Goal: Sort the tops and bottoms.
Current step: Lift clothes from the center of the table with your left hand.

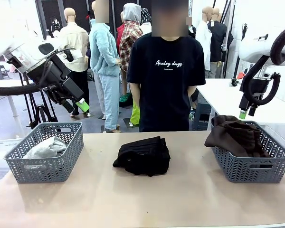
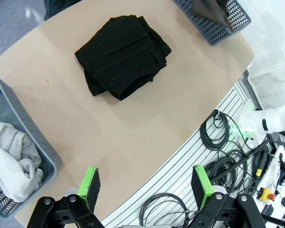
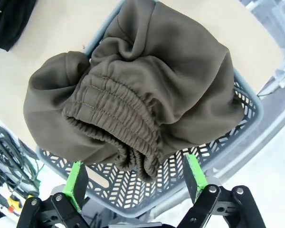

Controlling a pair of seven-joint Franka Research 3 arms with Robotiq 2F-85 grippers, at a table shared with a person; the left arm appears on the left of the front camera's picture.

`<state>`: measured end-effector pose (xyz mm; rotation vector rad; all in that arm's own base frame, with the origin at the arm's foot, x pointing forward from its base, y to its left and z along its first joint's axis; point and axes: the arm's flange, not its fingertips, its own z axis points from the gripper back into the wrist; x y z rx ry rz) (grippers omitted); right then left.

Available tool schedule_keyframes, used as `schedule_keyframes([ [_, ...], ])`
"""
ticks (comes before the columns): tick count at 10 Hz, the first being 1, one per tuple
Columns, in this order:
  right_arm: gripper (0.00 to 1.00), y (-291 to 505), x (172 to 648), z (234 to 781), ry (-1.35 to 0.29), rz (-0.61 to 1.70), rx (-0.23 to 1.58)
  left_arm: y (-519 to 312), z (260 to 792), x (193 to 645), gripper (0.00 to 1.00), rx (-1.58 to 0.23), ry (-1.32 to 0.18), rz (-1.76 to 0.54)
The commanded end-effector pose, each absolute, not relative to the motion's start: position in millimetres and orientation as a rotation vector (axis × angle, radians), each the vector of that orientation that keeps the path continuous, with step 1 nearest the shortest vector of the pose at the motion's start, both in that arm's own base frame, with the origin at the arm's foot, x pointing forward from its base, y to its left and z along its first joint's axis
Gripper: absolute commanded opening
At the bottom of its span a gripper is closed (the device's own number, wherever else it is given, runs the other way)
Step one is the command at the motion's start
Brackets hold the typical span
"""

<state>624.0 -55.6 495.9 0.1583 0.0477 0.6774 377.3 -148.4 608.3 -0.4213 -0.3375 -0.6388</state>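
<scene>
A folded black garment [image 1: 142,155] [image 2: 122,55] lies in the middle of the table. Dark brown trousers [image 1: 235,136] [image 3: 137,90] are heaped in the grey basket [image 1: 249,166] [image 3: 249,109] on the right, spilling over its left rim. A light grey top [image 1: 46,148] [image 2: 12,159] lies crumpled in the grey basket [image 1: 45,168] [image 2: 19,123] on the left. My left gripper [image 1: 83,108] [image 2: 147,187] hangs open high above the left basket. My right gripper [image 1: 243,114] [image 3: 135,178] is open, empty, just above the brown trousers.
A person in a black T-shirt with white lettering [image 1: 167,76] stands at the far side of the table, arms down. Coiled cables [image 2: 223,142] lie on a slatted rail past the near table edge. A white table [image 1: 228,97] stands behind on the right.
</scene>
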Motion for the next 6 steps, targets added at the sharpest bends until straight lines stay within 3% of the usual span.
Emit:
schedule_keyframes([
  [1, 1.00, -55.6, 624.0, 495.9, 0.048, 0.678, 0.158, -148.4, 609.5, 377.1, 1.00, -0.427, -0.340, -0.636],
  [3, 1.00, -32.2, 563.2, 506.5, 0.014, 0.729, -0.025, -148.4, 609.5, 377.1, 1.00, -0.427, -0.340, -0.636],
  [6, 1.00, 5.9, 506.8, 498.0, -0.123, 1.066, -0.129, -148.4, 609.5, 377.1, 1.00, -0.427, -0.340, -0.636],
])
